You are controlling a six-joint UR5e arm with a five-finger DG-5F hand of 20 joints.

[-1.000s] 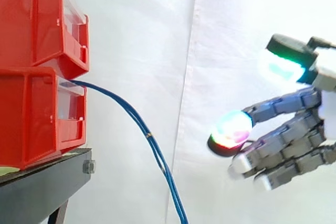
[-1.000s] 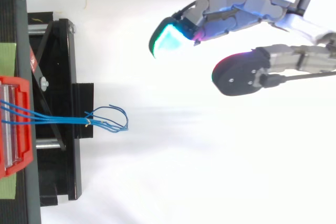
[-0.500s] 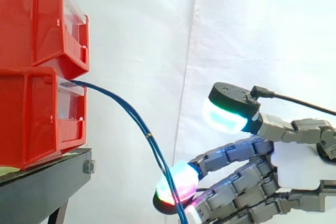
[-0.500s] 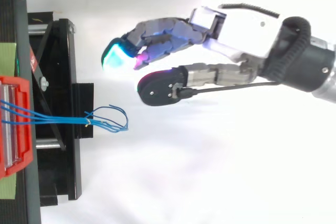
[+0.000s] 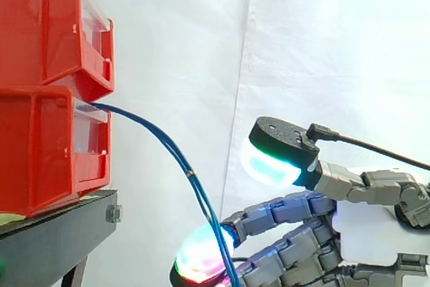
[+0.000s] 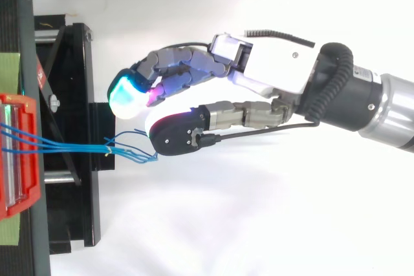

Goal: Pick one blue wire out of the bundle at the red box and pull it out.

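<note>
At the left, the two stacked red bins (image 5: 40,146) sit on the black stand (image 5: 54,240). The bundle of blue wires (image 5: 161,140) leaves the front of the lower bin and droops down to the right, along the same line as a second ago. From above, the free ends (image 6: 139,145) curl into small loops just past a small tie (image 6: 108,151). Their shape matches the earlier pictures, so nothing is pulled out yet.

The change is all in the hand (image 6: 272,69). Compared with a second ago, when it stands high and well to the right of the wires, it is now lower and much nearer the bins. In the side view its glowing fingertips (image 5: 200,260) are level with the hanging wires. In the top view the thumb (image 6: 178,135) lies just beside the loops. The hand is spread, with the fingers only gently bent and the thumb held apart from them, and it holds nothing. A wire crosses in front of one pad in the side view, so I cannot tell whether that pad already brushes it.

The approach looks nearly done. What remains is to single out one strand and pinch it. Because the tie binds the strands close together, closing on several at once seems the main risk.
</note>
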